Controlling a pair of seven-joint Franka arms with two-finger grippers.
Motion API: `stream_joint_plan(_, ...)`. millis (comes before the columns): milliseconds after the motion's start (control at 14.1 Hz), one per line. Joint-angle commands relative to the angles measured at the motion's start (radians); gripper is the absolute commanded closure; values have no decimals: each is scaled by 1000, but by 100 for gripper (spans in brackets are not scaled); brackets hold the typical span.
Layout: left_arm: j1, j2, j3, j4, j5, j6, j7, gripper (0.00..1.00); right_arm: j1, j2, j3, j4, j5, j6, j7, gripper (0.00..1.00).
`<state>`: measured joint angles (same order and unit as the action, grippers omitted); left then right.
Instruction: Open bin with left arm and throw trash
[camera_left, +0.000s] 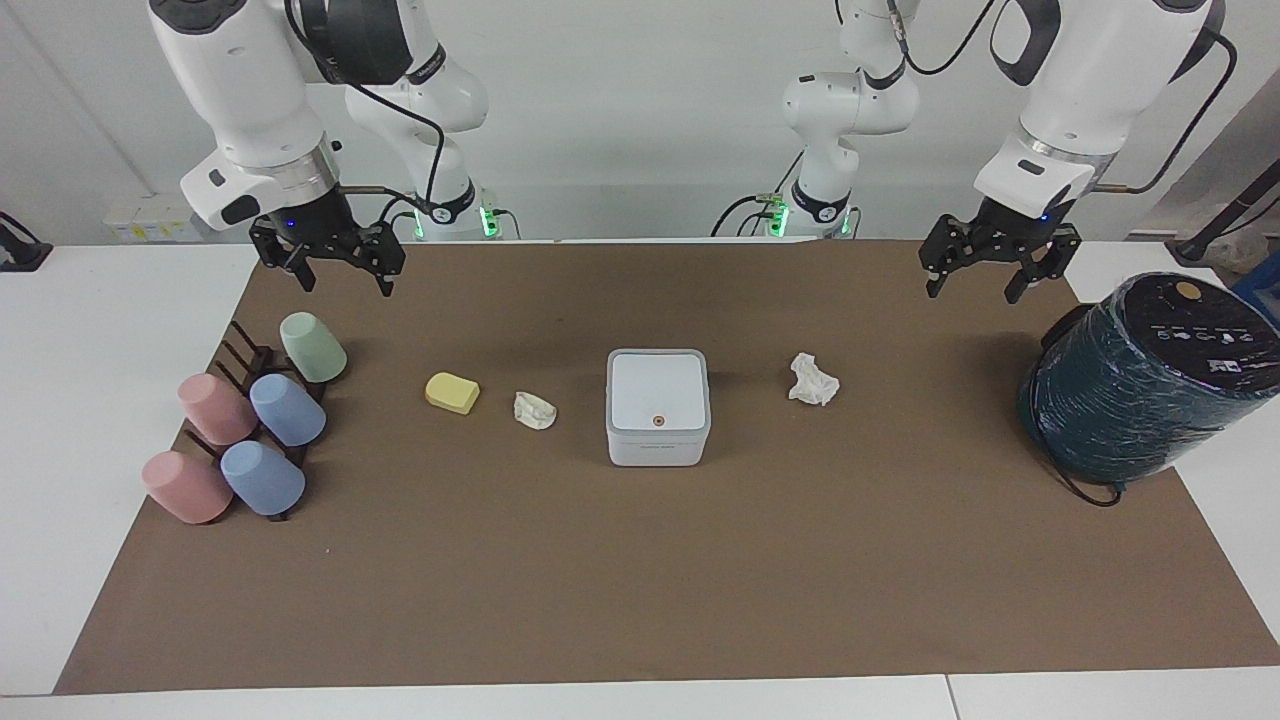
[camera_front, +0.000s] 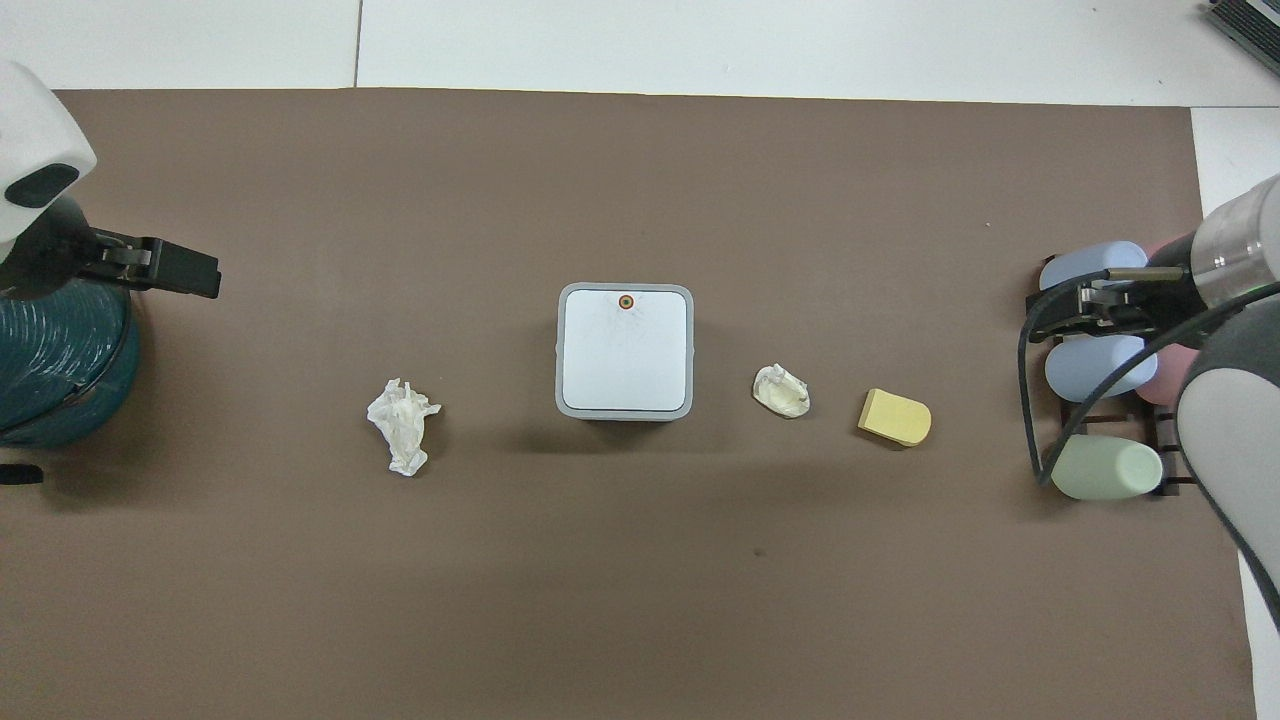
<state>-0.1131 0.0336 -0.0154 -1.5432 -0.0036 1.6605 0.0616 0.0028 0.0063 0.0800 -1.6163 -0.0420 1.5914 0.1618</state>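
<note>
The white square bin stands in the middle of the brown mat with its lid shut, the orange dot on the edge farther from the robots; it also shows in the overhead view. A pale yellow spongy block and a crumpled paper wad lie beside the bin toward the right arm's end. A second paper wad lies toward the left arm's end. My left gripper is open and empty, raised over the mat beside the teal cylinder. My right gripper is open and empty over the cup rack.
A big dark teal cylinder stands at the left arm's end of the mat. Several pastel cups on a dark rack lie at the right arm's end. The brown mat covers most of the white table.
</note>
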Motion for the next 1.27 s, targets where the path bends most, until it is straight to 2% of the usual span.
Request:
stream_joint_plan(0,-7,-35,6,-48,-15,28,7,0,-18,-25,7,-24,21,-2,-31,0)
stream_joint_plan(708,-10,-38,5,-51,-15,13,6,0,-18,-25,7,-24,21,-2,-31,0)
stream_joint_plan(1204,-25,-63,-5,-101,-16,31,-6,0,-18,-25,7,-24,21,-2,-31,0)
